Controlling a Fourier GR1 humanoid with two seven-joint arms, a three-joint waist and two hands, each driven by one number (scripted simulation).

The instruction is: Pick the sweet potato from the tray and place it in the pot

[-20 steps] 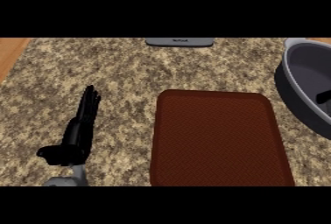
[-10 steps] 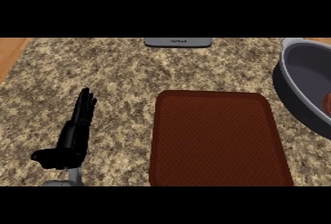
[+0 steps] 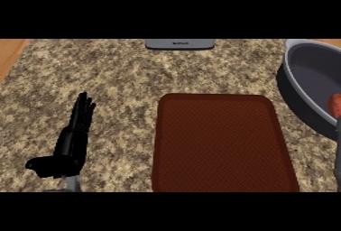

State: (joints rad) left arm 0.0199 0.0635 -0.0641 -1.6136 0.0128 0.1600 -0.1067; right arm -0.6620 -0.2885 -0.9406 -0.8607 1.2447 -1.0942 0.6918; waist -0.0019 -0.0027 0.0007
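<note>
At the far right edge of the head view, over the pot [image 3: 313, 85], you can catch a reddish-orange sliver that looks like the sweet potato [image 3: 334, 104]; only its edge shows, cut off by the frame. You can't tell whether it is already lying in the pot or is held just above the bowl, and your right hand doesn't show in this view, so its fingers can't be read.

Treat the sweet potato as a stiff, solid, fairly heavy root with a dry skin, judging by its kind: it won't crush, but its rounded, tapering shape could roll or twist if you take it near an end. The thick middle, with fingers and thumb on opposite sides, is the safest place to hold it.

The dark grey pot is deep, and its rim stands just beside the upper right corner of the brown tray [image 3: 220, 140], which carries nothing in its visible area. Your left hand [image 3: 70, 144] rests on the speckled counter [image 3: 100, 81] left of the tray, fingers straight and together, thumb out, holding nothing. A grey device [image 3: 180, 43] sits at the counter's far edge.
</note>
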